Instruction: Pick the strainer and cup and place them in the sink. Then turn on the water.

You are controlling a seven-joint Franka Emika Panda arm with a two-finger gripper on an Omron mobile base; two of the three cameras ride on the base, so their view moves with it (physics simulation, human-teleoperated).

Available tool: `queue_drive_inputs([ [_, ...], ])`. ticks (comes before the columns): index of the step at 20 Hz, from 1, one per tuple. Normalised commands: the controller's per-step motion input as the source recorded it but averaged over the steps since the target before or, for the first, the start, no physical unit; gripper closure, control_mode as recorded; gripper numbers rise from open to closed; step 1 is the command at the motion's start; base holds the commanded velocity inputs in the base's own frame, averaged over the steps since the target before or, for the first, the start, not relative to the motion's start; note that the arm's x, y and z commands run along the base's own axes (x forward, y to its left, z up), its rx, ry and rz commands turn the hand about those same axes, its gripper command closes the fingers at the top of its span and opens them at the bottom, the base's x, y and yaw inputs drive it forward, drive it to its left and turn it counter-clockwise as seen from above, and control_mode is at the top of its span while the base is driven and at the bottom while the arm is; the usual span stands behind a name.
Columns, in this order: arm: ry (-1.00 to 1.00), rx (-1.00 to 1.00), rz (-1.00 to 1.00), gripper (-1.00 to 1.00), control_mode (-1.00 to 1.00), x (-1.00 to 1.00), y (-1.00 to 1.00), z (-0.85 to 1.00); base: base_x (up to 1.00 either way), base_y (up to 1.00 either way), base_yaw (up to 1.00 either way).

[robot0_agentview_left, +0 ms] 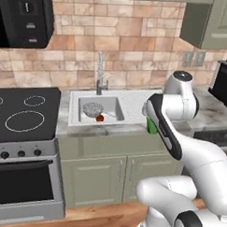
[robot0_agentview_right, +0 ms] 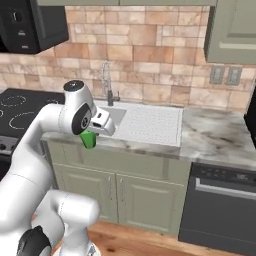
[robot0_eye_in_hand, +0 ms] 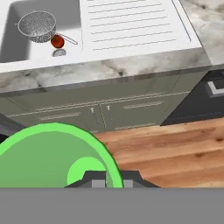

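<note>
The cup [robot0_eye_in_hand: 48,155] sits gripped between the fingers [robot0_eye_in_hand: 109,179] — strainer [robot0_eye_in_hand: 37,26] lies in the sink [robot0_eye_in_hand: 13,43].

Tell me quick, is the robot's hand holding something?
Gripper: closed on the green cup, held out in front of the counter.

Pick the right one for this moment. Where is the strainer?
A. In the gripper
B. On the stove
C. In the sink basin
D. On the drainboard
C: the strainer lies inside the sink basin next to the small red ball, while the gripper holds the green cup out in front of the counter edge.
</note>
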Motion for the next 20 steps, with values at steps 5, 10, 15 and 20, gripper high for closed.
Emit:
queue_drive_inputs([
  [5, 0.00, 0.00, 0.00, 1.00, 1.00, 0.00, 0.00, 0.00, 0.45, -0.13, 0.11],
  [10, 0.00, 0.00, 0.00, 1.00, 1.00, 0.00, 0.00, 0.00, 0.41, -0.26, 0.08],
  [15, 0.00, 0.00, 0.00, 1.00, 1.00, 0.00, 0.00, 0.00, 0.63, -0.31, 0.06],
  [20, 0.00, 0.00, 0.00, 1.00, 1.00, 0.00, 0.00, 0.00, 0.42, -0.37, 0.07],
])
